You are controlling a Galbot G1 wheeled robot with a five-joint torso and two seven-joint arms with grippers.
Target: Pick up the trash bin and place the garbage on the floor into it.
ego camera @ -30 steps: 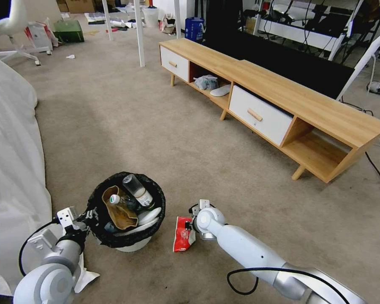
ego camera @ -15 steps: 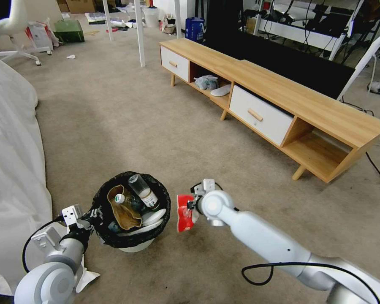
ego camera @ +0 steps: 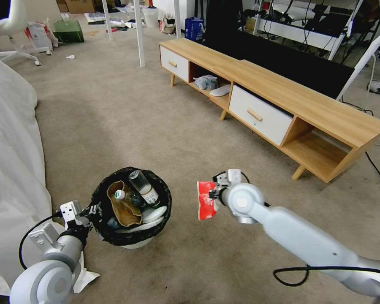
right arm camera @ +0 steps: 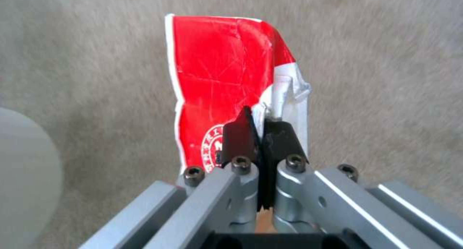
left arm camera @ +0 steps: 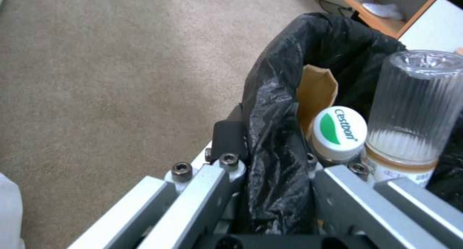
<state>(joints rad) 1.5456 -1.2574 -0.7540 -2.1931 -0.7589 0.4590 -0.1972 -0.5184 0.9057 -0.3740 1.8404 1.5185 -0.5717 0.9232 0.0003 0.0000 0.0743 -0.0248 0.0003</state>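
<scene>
Step in hand: carrying litter to bin. Right gripper [ego camera: 213,195] fingers pinch red-white packet [ego camera: 205,200], which hangs clear of floor [ego camera: 126,126]. Trash bin [ego camera: 131,207] beside it, rim clamped between left gripper [ego camera: 90,213] fingers. Next move calls for bringing packet over bin opening, then spreading fingers.

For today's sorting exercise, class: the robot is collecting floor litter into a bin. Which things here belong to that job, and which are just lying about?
Part of the job:
- trash bin, rim clamped by the left end effector
- red-white packet, pinched by the right end effector
- brown paper bag and bottles inside the bin
- carpet floor

Just lying about:
- wooden TV cabinet
- white sheet
</scene>
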